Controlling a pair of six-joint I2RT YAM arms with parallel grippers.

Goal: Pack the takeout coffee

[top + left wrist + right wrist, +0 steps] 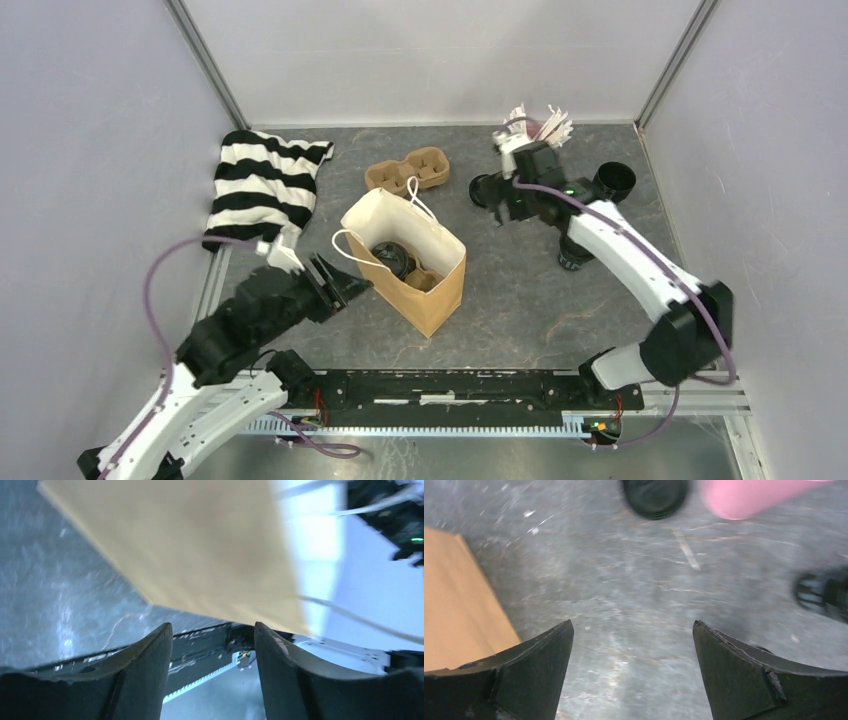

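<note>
Space is seen between the jaws of the left end effector [214,627], which are parted with nothing held, just beside the paper bag [435,300] at the middle of the counter [520,300]. One lidded black cup [392,258] is seated inside the bag. Farther right, the right end effector [633,625] is spread wide and empty. A second black cup [613,180] is seen near the back-right corner; it is best gripped below the rim and kept upright. No lettering can be read.
</note>
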